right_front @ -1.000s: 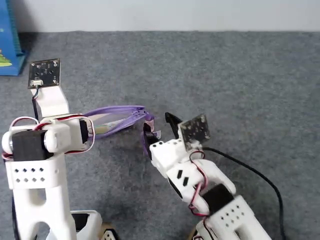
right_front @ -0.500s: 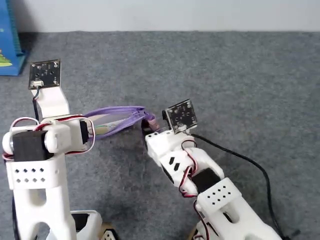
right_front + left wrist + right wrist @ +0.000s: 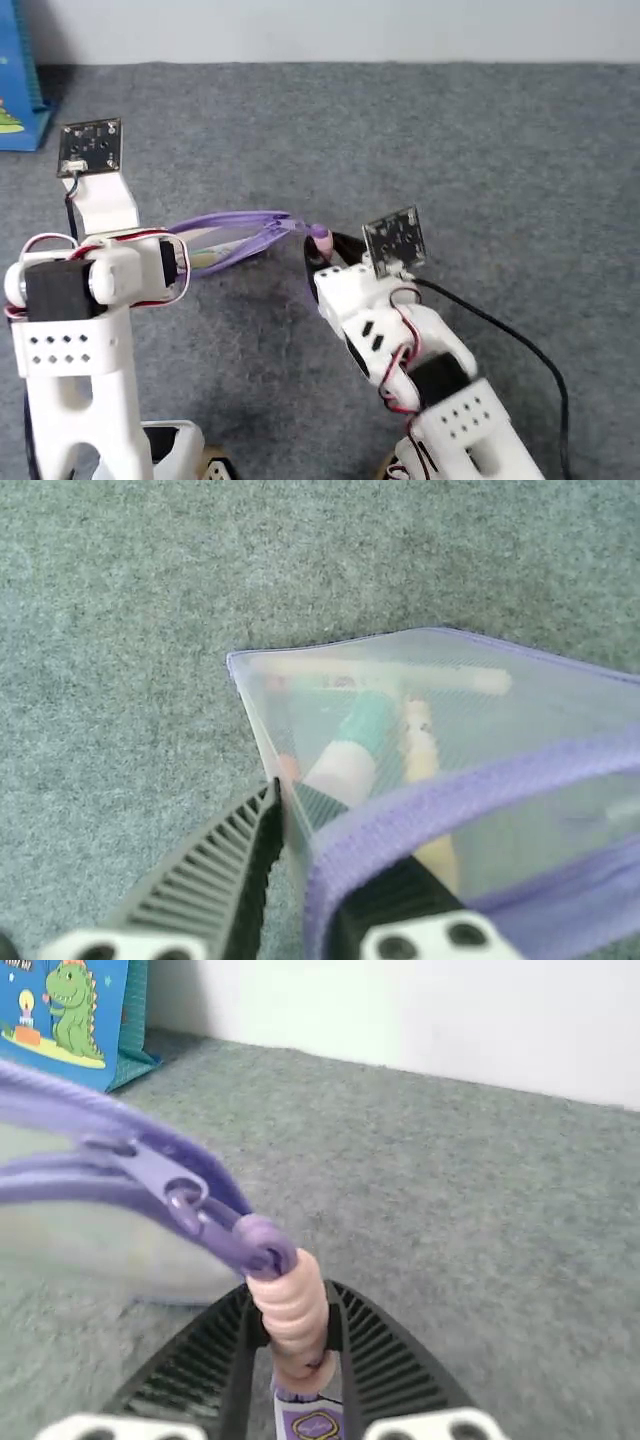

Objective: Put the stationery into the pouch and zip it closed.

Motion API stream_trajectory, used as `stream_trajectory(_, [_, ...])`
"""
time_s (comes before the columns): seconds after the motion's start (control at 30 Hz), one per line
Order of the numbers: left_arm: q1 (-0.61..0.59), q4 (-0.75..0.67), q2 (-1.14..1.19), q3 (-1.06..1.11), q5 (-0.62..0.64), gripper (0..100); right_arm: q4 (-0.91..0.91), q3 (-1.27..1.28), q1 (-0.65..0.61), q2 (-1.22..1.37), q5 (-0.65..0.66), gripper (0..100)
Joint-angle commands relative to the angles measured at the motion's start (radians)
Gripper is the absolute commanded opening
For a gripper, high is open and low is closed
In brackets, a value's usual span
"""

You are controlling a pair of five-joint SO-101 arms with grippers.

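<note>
A clear pouch [image 3: 228, 243] with purple zip tape is held above the grey carpet between the two arms. In the left wrist view the pouch [image 3: 440, 710] holds stationery [image 3: 365, 725]: a pencil, a green-and-white piece and other sticks. My left gripper [image 3: 298, 800] is shut on the pouch's corner edge. In the right wrist view, my right gripper [image 3: 292, 1332] is shut on the pink ribbed zip pull [image 3: 290, 1300], which hangs from the purple slider [image 3: 160, 1168]. From above, the right gripper [image 3: 323, 247] sits at the pouch's right end, with the pink pull [image 3: 320, 237] between its fingers.
A blue box with a dinosaur picture [image 3: 15, 95] stands at the far left by the white wall, also seen as the blue box [image 3: 70, 1010]. A black cable [image 3: 510, 345] trails from the right arm. Open carpet lies to the right and beyond the pouch.
My right gripper has shifted right and slightly away with the pink pull, drawing the zip end outwards, and its wrist has turned. The left arm has stayed still.
</note>
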Motion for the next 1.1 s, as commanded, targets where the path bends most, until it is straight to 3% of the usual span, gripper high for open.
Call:
stream_trajectory(0.0, [0.025,-0.006,0.011,-0.093,-0.051,2,0.196,-0.066,-0.038,-0.17,0.038,0.8])
stream_trajectory(0.2, [0.18,-0.037,0.012,-0.134,-0.064,3,0.46,-0.081,-0.189,-0.41,0.064,0.8])
stream_trajectory(0.47, [0.324,-0.13,0.166,-0.14,-0.038,20,0.705,-0.173,-0.265,-0.541,0.06,0.8])
stream_trajectory(0.67, [0.4,-0.149,0.224,-0.231,-0.038,28,0.8,-0.173,-0.265,-0.613,0.058,0.8])
stream_trajectory(1.07, [0.606,-0.144,0.422,-0.51,-0.044,29,0.823,-0.178,-0.262,-0.619,0.018,0.8])
